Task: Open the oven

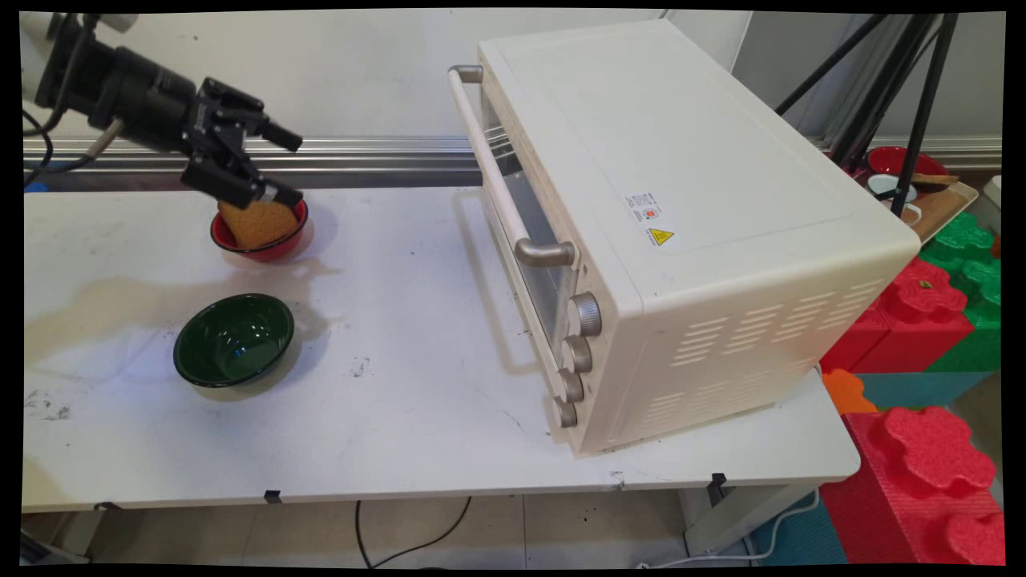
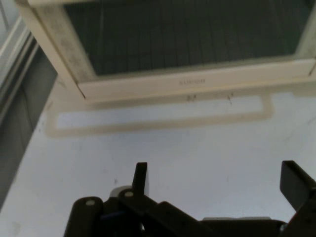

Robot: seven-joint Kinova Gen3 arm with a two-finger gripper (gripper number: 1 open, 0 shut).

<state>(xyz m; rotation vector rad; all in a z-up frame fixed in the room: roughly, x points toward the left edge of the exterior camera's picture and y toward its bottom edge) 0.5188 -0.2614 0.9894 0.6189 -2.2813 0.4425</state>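
Note:
My black gripper (image 1: 288, 166) hangs open at the table's far left, just above a red bowl (image 1: 268, 252) that holds a tan slice of bread (image 1: 256, 223). Nothing sits between its fingers. The lower finger is close over the bread; whether they touch I cannot tell. In the hand view the gripper (image 2: 217, 182) points across bare white table (image 2: 197, 143) at the glass door of a cream toaster oven (image 2: 187, 44). The oven (image 1: 681, 200) stands at the right with its door shut and its long handle (image 1: 489, 160) facing the gripper.
An empty dark green bowl (image 1: 234, 340) stands nearer the front, below the red one. Red, green and orange foam blocks (image 1: 930, 312) are stacked off the table's right end. Black tripod legs (image 1: 922, 104) and a wooden tray (image 1: 938, 204) with dishes stand at the back right.

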